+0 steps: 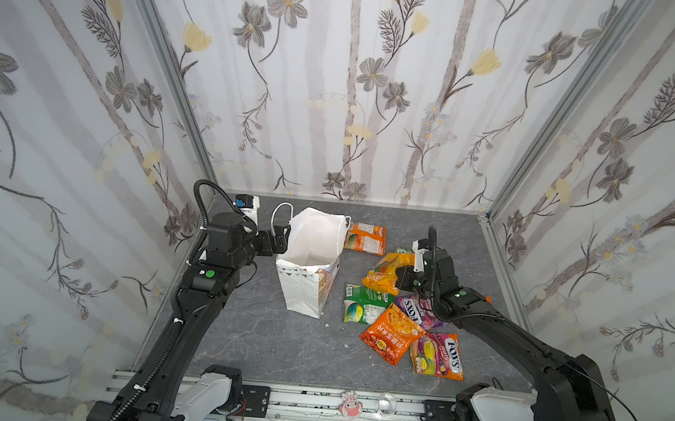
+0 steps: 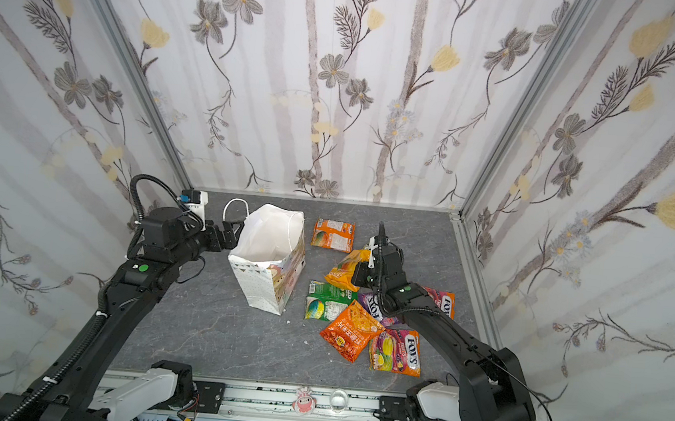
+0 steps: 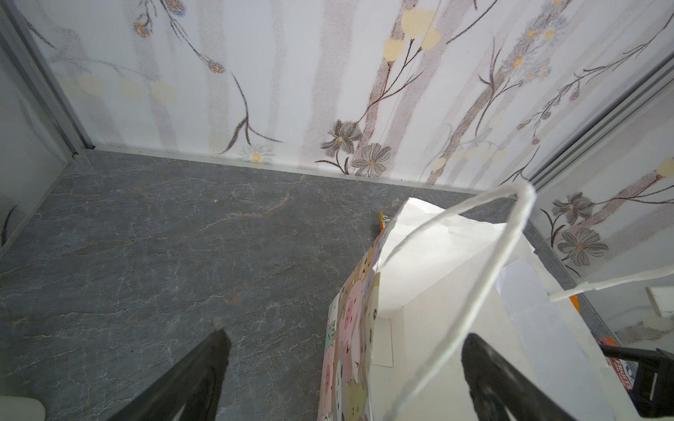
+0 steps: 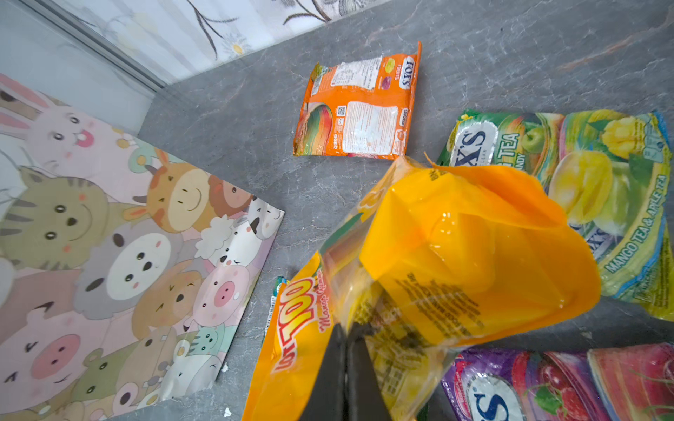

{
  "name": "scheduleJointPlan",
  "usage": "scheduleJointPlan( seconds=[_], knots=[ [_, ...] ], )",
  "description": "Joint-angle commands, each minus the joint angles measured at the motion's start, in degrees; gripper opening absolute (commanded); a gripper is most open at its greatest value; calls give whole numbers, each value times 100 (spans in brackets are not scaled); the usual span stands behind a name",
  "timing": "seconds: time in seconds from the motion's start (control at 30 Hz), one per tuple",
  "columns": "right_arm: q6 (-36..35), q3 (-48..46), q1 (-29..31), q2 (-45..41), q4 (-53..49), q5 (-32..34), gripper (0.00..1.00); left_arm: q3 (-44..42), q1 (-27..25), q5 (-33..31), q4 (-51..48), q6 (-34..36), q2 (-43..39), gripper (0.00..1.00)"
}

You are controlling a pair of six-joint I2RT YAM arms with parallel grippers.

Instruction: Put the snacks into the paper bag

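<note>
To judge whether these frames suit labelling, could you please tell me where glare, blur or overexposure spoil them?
Right wrist view: glare spots on the yellow packet, and the right gripper shut on it looks dark and soft. Left wrist view: the open left gripper and the cord handle are blurred. Both top views: sharp, but the bag washes out white inside.

**A:** What does your worktop (image 1: pixel 258 338) carry?

**B:** It's grey, veined stone. Your paper bag (image 1: pixel 303 292) stands upright on it, left of middle, with its mouth open.

**A:** And lying flat?

**B:** You have an orange FOX'S packet (image 1: pixel 365 238) alone near the back. Nearer you, a green packet (image 1: pixel 362 304), a purple packet (image 1: pixel 416 310), an orange snack packet (image 1: pixel 392 333) and a pink packet (image 1: pixel 437 355) cluster together, the orange one overlapping its neighbours' edges.
</note>
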Motion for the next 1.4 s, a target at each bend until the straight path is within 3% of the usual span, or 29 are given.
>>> scheduleJointPlan(
  seconds=[0.0,0.53,0.9,1.37],
  knots=[
    [-83,85,42,-237,161,164,0,57,6,42,112,-17,2,100],
    [-486,892,111,-628,-768,244,0,109,102,-137,-9,-13,-8,100],
    [-982,2048,470,-646,-2041,451,0,73,160,442,160,-75,-67,100],
    [-1407,3752,846,-481,-2906,436,0,-68,155,1304,529,-299,-5,100]
  ],
)
